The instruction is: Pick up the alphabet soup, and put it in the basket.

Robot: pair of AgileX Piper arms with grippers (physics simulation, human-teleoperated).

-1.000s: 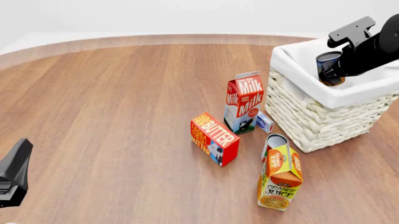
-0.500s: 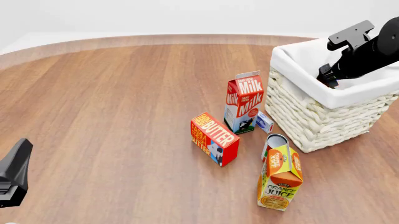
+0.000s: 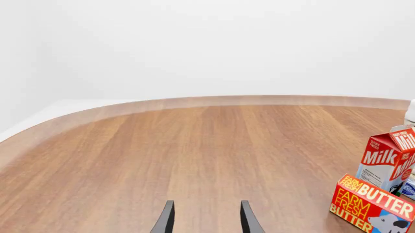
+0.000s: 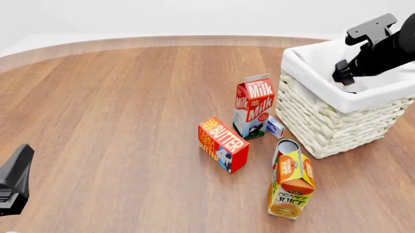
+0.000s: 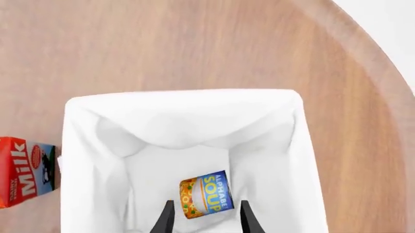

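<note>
"ALPHABET SOUP" (last letter cut off) reads on the alphabet soup (image 5: 206, 193) just past the right gripper (image 5: 205, 218). Well beyond the left gripper (image 3: 205, 217): "Milk" on the milk carton (image 4: 255, 106), "FARM FRESH BUTTER" on the butter box (image 4: 222, 143); in the front view, "ORANGE JUICE" on the juice carton (image 4: 291, 185).

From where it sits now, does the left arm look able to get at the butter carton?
Probably yes. The left hand is open and holds nothing, and only bare table lies between it and the butter carton, though it sits well off to the side.
</note>
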